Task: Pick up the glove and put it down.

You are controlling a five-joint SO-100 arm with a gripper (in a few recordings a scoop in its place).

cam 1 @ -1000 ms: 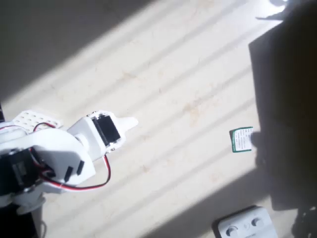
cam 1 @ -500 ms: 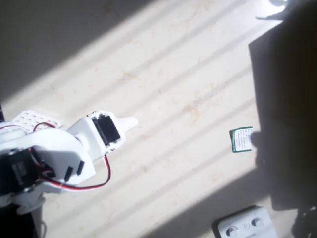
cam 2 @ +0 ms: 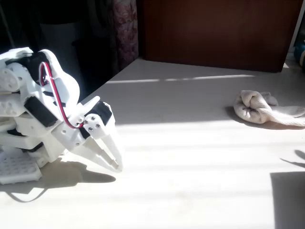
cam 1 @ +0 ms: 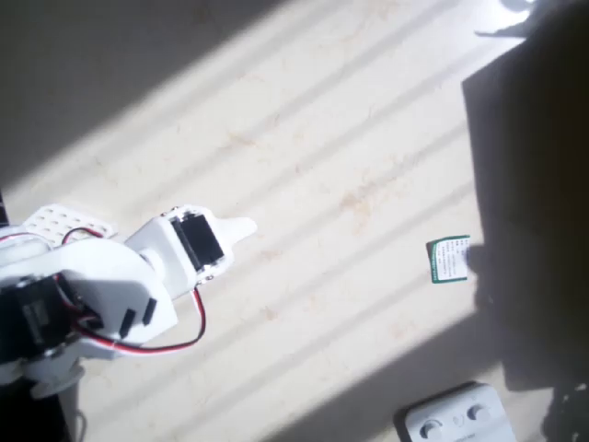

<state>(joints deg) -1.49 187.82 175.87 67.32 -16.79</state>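
Overhead view: the white arm point(cam 1: 101, 295) sits folded at the left edge of the counter point(cam 1: 331, 184), with a red wire looping under its wrist.
Gripper: in the fixed view the gripper point(cam 2: 112, 160) points down at the counter near the left edge, tips low over the surface or just touching it; I cannot tell which. From above it shows as a pale tip point(cam 1: 241, 228) poking out past the black motor.
Gripper state: the two fingers lie nearly together with only a thin gap between them, and nothing is held.
Glove: in the fixed view the glove point(cam 2: 259, 109) lies on the counter toward the far right edge, well apart from the gripper. The bunched, rolled end is on the left, and the flatter part trails off to the right edge of the picture.
Glove light: it rests in the shaded band of the counter, just beyond the sunlit stripes.
Card: seen from above, a small green-and-white card point(cam 1: 448, 260) lies flat near the right side, at the edge of a dark shadow.
Box: a white box with round buttons point(cam 1: 456, 421) sits at the bottom right corner in the overhead view, partly in shade.
Counter surface: pale and marbled, crossed by slanting bands of sun and shadow.
Backdrop: a dark brown panel point(cam 2: 214, 33) stands behind the far edge of the counter in the fixed view.
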